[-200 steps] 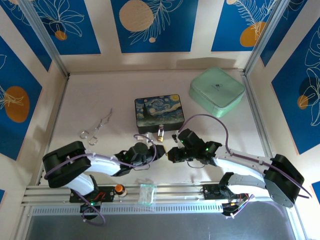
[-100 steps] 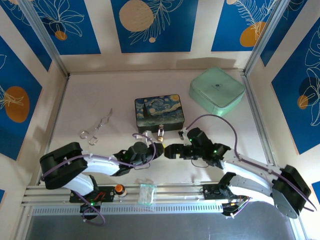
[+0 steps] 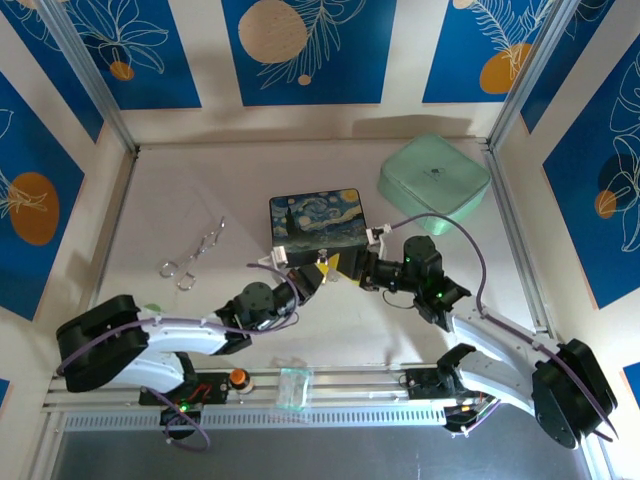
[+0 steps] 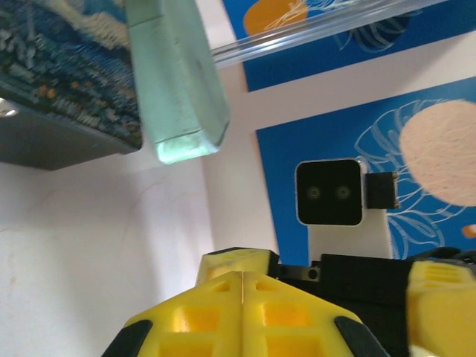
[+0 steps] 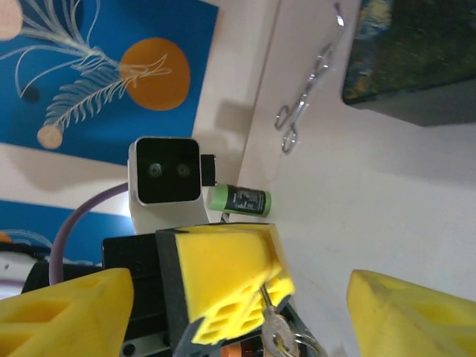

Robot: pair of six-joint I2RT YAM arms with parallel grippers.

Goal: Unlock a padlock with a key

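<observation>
With left tool (image 4: 242,286) pinched shut on what looks like the key (image 5: 272,327) and right tool (image 3: 342,266) gaping, empty: steady padlock (image 3: 322,261) just in front of starry-night box (image 3: 318,220), align blade squarely, insert before turning.

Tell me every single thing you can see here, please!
painted box: one, blue starry-night picture, middle of the table.
case: one, mint green, far right corner.
metal tongs: one, silver, left of the painted box.
tube: one, green, lying on the table's left side.
padlock: one, brass-gold, at the painted box's front edge, mostly hidden.
key: one, silver, pinched in the left tool.
clear packet: one, see-through, on the front rail.
small bottle: one, orange, on the front rail.
left tool: one, yellow and black, shut on the key, in front of the painted box.
right tool: one, yellow and black, open, facing the left tool.
</observation>
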